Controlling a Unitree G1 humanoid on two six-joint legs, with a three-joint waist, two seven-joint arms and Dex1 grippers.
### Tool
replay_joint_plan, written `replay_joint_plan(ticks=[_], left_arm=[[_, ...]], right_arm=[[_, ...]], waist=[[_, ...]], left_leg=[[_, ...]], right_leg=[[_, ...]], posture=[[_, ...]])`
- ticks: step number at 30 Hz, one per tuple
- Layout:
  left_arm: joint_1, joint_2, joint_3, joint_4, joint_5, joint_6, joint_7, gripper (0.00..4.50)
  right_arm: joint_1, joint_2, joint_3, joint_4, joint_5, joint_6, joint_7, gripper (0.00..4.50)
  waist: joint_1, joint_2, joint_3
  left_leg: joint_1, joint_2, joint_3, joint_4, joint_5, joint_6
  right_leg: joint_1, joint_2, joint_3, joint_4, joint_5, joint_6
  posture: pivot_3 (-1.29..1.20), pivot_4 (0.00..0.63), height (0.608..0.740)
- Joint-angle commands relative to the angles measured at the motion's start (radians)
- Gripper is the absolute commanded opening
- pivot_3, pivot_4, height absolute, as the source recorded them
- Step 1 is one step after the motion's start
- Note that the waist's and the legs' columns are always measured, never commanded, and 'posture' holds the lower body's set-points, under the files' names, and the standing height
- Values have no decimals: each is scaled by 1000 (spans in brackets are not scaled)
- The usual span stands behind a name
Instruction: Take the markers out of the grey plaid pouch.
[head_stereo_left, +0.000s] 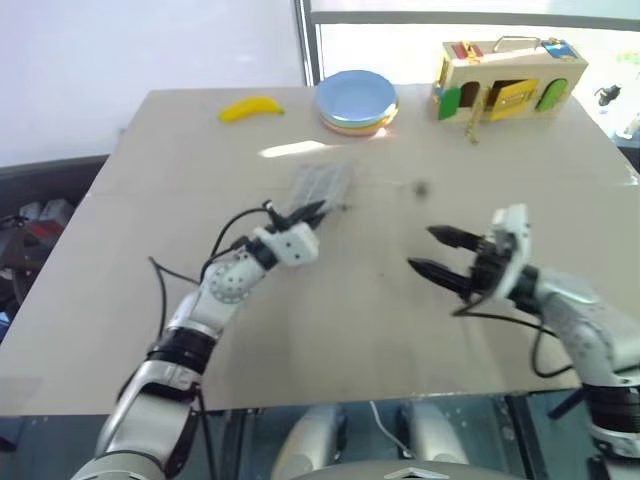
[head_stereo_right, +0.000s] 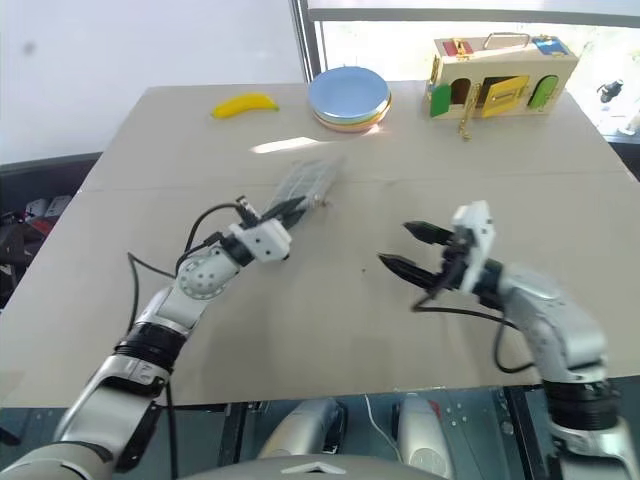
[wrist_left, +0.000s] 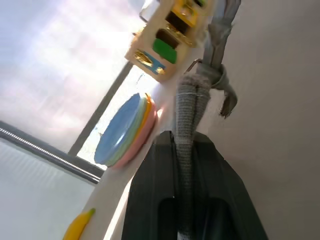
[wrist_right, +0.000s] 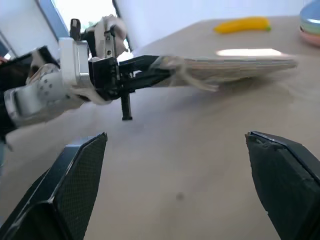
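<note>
The grey plaid pouch (head_stereo_left: 322, 183) is in the middle of the table, raised at its near end. My left gripper (head_stereo_left: 310, 212) is shut on that near edge; in the left wrist view the grey fabric (wrist_left: 190, 115) is pinched between its two black fingers. In the right wrist view the pouch (wrist_right: 235, 67) hangs nearly level above the tabletop from the left gripper (wrist_right: 150, 70). My right gripper (head_stereo_left: 432, 252) is open and holds nothing. It hovers over the table to the right of the pouch, pointing towards it. The markers are hidden.
At the far side of the beige table (head_stereo_left: 330, 330) lie a yellow banana (head_stereo_left: 252, 108), a stack of round pastel plates (head_stereo_left: 357, 100) and a wooden toy box with coloured doors (head_stereo_left: 510, 78). A small dark spot (head_stereo_left: 420, 187) marks the tabletop between the grippers.
</note>
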Motion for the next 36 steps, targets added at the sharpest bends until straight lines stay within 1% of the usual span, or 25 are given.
replay_joint_plan(ticks=[1, 3, 5, 9, 12, 16, 22, 29, 36], left_arm=[[11, -50, 30, -110, -29, 131, 2, 339], [24, -90, 26, -162, -30, 185, 5, 339], [39, -114, 24, -202, -29, 225, 1, 339], [76, -151, 26, -276, -33, 295, -7, 339], [85, -164, 33, -299, -35, 325, -7, 339], [100, -171, 25, -322, -38, 339, -14, 339], [136, -182, 5, -362, -48, 347, -52, 339], [149, -186, -2, -375, -41, 341, -75, 339], [167, -192, -12, -399, -51, 340, -108, 339]], right_arm=[[-21, 72, 71, -1, -106, -54, -113, 4500], [-50, 172, 56, 48, -121, -76, -209, 4500], [-65, 231, 49, 67, -129, -91, -253, 4500], [-110, 383, -7, 108, -94, -99, -384, 4500], [-119, 456, -49, 128, -41, -66, -439, 4500], [-147, 558, -128, 168, 80, -9, -526, 4500], [-203, 596, -164, 231, 140, 5, -543, 4500], [-206, 574, -147, 236, 196, 74, -491, 4500], [-208, 579, -151, 247, 209, 77, -479, 4500]], waist=[[-2, 0, 0], [-3, 0, 0], [-4, 0, 0], [-5, 0, 0], [-5, 0, 0], [-7, 0, 0], [-12, 1, -1], [-12, 1, -1], [-18, 1, -1]], left_leg=[[0, 0, 0, 1, 0, 0], [-1, 0, -1, 2, 0, 0], [-1, 0, -1, 3, 0, 0], [-1, 0, -2, 3, 0, 0], [0, 0, -2, 3, 0, 0], [0, 0, -2, 3, 0, 0], [0, 0, -2, 3, 0, 0], [0, -1, -2, 3, 0, 0], [0, -1, -2, 3, 0, 0]], right_leg=[[0, 0, 0, 0, 0, 0], [0, 0, -1, 0, 0, 0], [0, 0, -1, 1, 0, 0], [0, 1, -1, 1, 0, 0], [0, 1, -2, 1, 0, 0], [0, 1, -2, 1, 0, 0], [0, 1, -2, 1, 0, 0], [0, 1, -2, 1, 0, 0], [0, 1, -2, 2, 0, 0]], posture=[[0, 150, 740], [0, 150, 740], [0, 150, 740], [0, 150, 740], [0, 150, 740], [0, 150, 740], [0, 150, 740], [0, 150, 740], [0, 150, 740]])
